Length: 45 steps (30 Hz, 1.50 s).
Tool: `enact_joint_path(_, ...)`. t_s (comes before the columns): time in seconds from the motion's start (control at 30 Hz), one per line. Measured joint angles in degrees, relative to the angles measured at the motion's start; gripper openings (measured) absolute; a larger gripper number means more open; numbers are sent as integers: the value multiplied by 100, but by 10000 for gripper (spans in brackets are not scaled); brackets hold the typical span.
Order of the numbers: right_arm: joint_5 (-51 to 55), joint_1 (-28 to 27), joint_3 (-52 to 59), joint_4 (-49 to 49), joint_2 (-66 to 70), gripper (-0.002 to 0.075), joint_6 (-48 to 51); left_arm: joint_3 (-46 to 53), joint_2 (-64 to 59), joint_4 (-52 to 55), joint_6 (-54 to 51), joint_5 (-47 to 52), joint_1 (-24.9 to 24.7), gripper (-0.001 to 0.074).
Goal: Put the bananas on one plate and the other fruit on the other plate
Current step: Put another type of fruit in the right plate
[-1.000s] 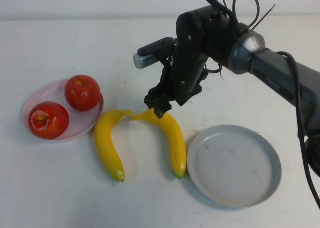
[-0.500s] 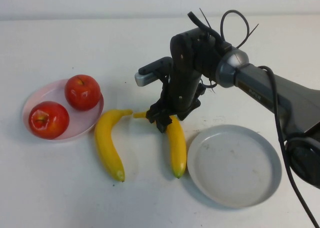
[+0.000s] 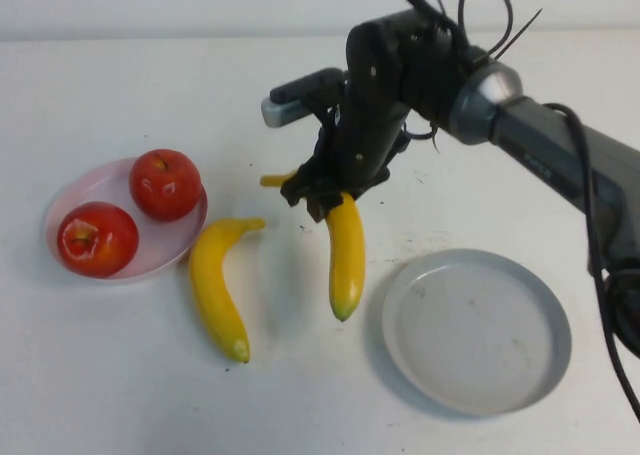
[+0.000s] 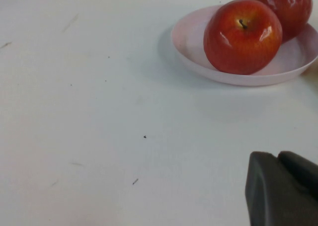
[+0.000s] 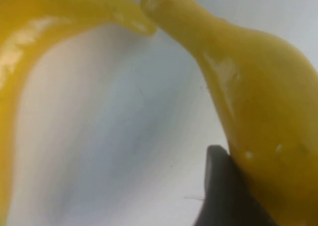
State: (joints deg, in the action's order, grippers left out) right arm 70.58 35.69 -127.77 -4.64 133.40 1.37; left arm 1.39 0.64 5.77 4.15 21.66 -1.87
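Lifted since a moment ago: glossy yellow curved banana (image 3: pixel 346 255), clamped in my right gripper (image 3: pixel 322 190) | grey-blue round plate (image 3: pixel 476 330) below-right, next | left gripper (image 4: pixel 283 186) parked, state unclear.

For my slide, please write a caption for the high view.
Right gripper lifts one banana beside the grey-blue plate.

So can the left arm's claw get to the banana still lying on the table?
Probably yes. The left claw sits near the pink plate, and the lying banana is uncovered; the right claw holds the other banana aside.
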Motion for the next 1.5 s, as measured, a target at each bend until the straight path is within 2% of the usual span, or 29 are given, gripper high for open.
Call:
enact_joint_path(0.23,5,-22,409,304,-1330,307,-275,0,0,0,0,0,0,0)
enact_joint_path(0.47,27,-405,2367,603,-3005,307,-545,0,0,0,0,0,0,0)
enact_joint_path(0.67,49,-713,4022,657,-3742,307,-922,0,0,0,0,0,0,0)
enact_joint_path(0.93,-713,-714,5197,637,-3777,307,-1134,0,0,0,0,0,0,0)
enact_joint_path(1.33,-984,-714,5251,696,-2898,307,-1147,0,0,0,0,0,0,0)
enact_joint_path(1.43,-1053,-714,5251,707,-2724,342,-1147,0,0,0,0,0,0,0)
enact_joint_path(1.5,-1053,-714,5251,744,-2661,395,-1147,0,0,0,0,0,0,0)
